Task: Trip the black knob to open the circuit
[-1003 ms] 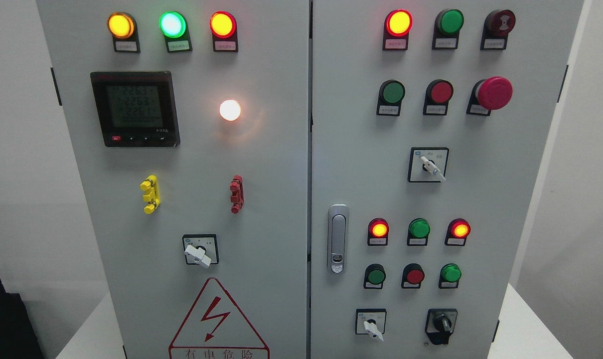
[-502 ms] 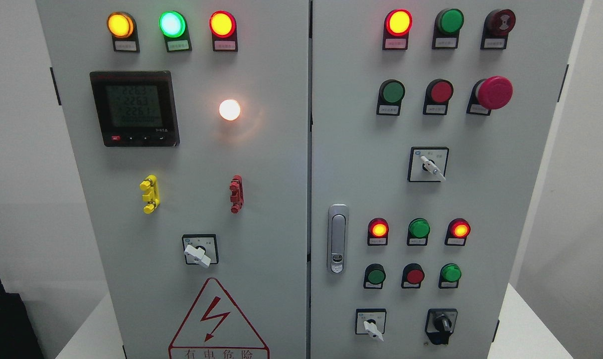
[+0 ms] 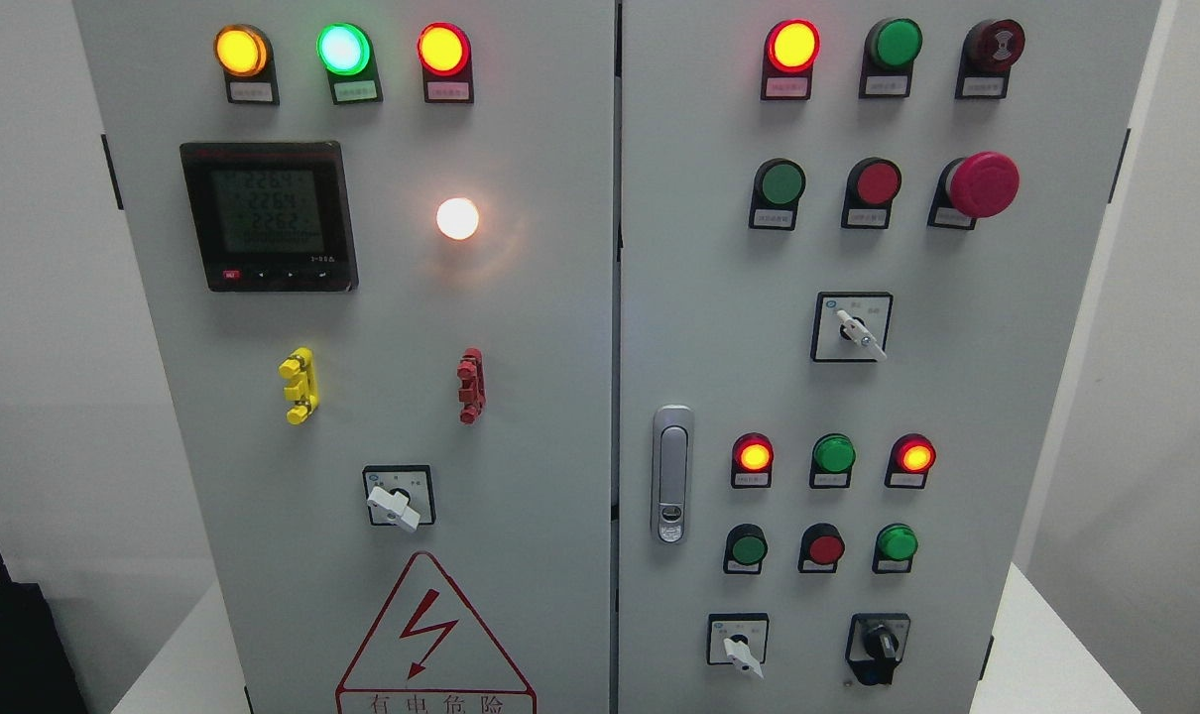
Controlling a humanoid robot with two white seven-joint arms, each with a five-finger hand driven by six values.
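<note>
Comparing against the earlier views, nothing on the panel has shifted: black knob [image 3: 880, 647] sits untouched at the cabinet's lower right. Neither hand is in view, so their state cannot be told; approach not begun.

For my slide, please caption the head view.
Control cabinet with lit indicator lamps; black knob at lower right untouched, no robot hand visible.

Cut off and unreadable parts
The warning sign [image 3: 434, 645] runs off the bottom edge; the small labels [image 3: 355, 91] under the lamps are too tiny to read.
</note>
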